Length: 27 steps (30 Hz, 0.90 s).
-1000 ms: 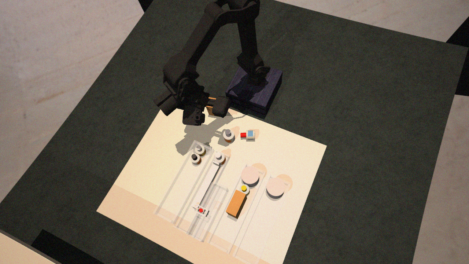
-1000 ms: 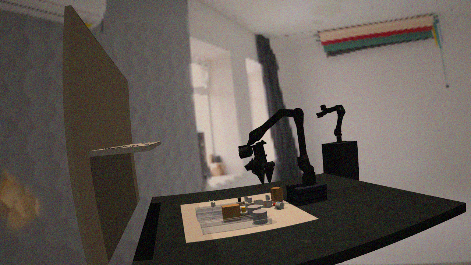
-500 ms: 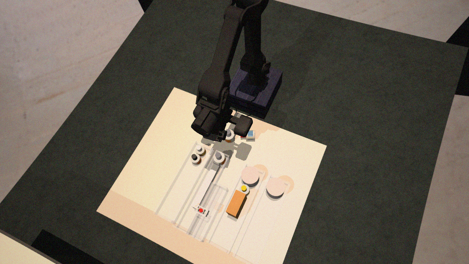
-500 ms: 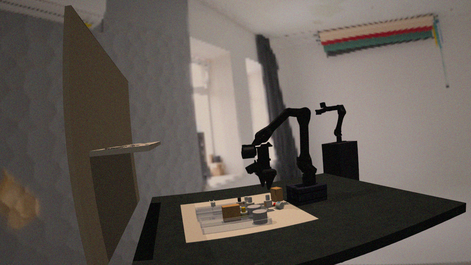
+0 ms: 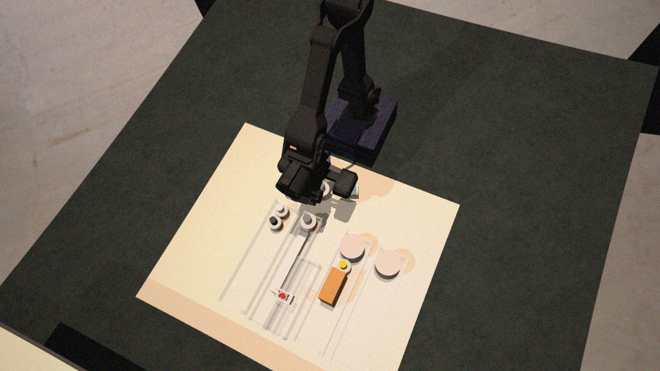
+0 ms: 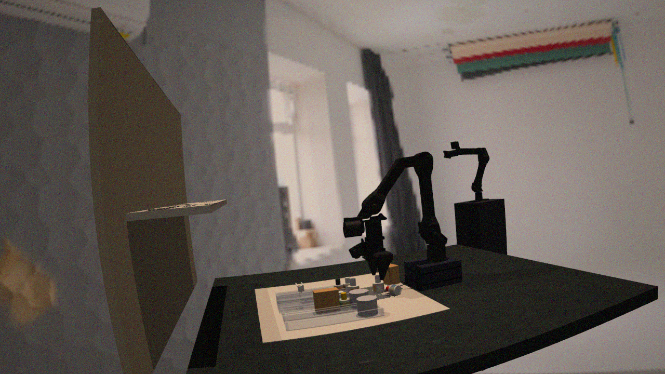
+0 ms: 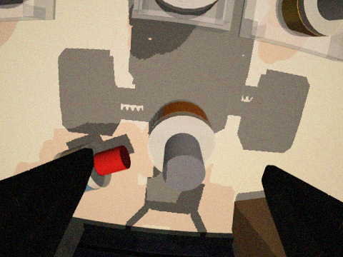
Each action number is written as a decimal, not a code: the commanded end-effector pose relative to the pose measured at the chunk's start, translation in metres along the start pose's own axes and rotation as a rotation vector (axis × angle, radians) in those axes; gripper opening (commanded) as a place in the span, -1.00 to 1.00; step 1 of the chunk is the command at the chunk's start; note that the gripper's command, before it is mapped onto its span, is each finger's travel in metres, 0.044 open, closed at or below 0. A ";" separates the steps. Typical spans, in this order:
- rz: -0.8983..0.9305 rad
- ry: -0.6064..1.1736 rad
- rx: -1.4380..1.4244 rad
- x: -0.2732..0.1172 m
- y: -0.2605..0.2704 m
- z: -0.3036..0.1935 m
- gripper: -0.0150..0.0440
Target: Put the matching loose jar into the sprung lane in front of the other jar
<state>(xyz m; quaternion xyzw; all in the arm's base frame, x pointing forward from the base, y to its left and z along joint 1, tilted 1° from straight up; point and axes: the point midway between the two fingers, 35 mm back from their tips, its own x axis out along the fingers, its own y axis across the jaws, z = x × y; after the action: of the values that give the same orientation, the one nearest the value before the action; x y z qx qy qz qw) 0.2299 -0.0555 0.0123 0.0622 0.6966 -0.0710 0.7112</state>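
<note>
Lane jar (image 7: pixel 186 4) cut off by wrist view's top edge, small label (image 5: pixel 355 189) mostly hidden

In the wrist view, strips of mat (image 5: pixel 207 194) (image 6: pixel 274 325) (image 7: pixel 229 171) are left open at three and nine o'clock of the loose jar (image 5: pixel 325 189) (image 6: pixel 377 286) (image 7: pixel 182 143), between the open gripper's (image 5: pixel 331 190) (image 6: pixel 377 276) (image 7: pixel 177 158) fingers. Farther out, passage is crowded by the red-capped bottle (image 5: pixel 355 191) (image 6: pixel 395 290) (image 7: pixel 112 160) toward eight and the brown box (image 5: pixel 293 147) (image 6: pixel 393 274) (image 7: pixel 251 221) toward five.

A dark curtain (image 6: pixel 385 139) hangs beside bright windows (image 6: pixel 297 139).
</note>
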 end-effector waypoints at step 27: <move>-0.006 0.001 0.003 0.031 -0.001 0.000 0.29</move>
<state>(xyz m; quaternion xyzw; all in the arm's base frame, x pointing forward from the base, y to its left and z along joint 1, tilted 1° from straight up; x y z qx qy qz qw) 0.2300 -0.0560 -0.0181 0.0628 0.6971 -0.0716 0.7106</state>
